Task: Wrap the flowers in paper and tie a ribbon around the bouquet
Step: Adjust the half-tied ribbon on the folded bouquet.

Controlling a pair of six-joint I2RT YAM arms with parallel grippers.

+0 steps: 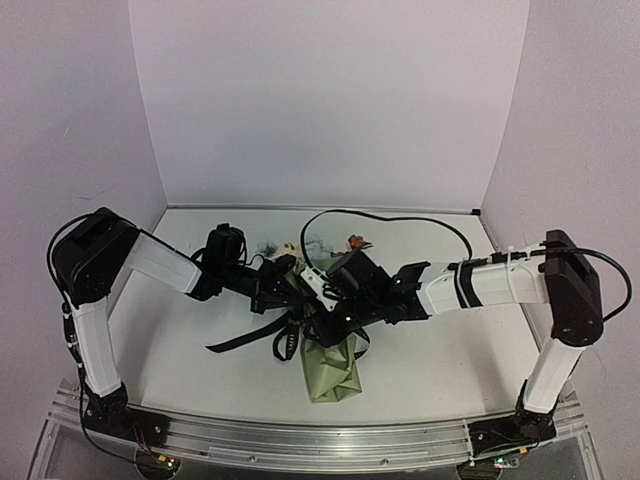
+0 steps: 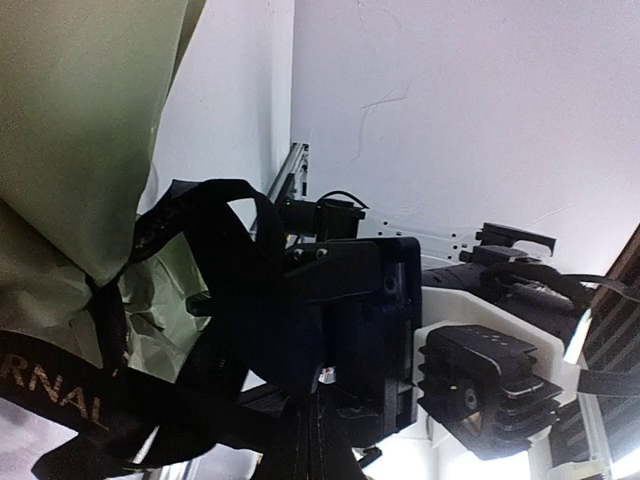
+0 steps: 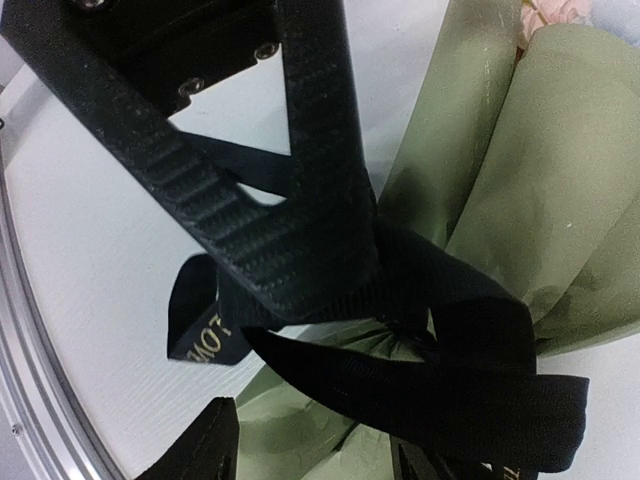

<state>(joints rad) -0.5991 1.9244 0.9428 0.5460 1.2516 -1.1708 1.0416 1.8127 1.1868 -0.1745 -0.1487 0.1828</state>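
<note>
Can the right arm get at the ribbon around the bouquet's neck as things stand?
Likely yes. The right gripper is right at it, fingers apart, with the ribbon cinching the paper between them and one finger lying across it. The left gripper does sit in between, though.

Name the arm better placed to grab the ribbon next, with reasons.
Right, probably: the right hand stands open astride the ribbon where it crosses the paper, so it need not open first. The left hand is shut and must open first.
</note>
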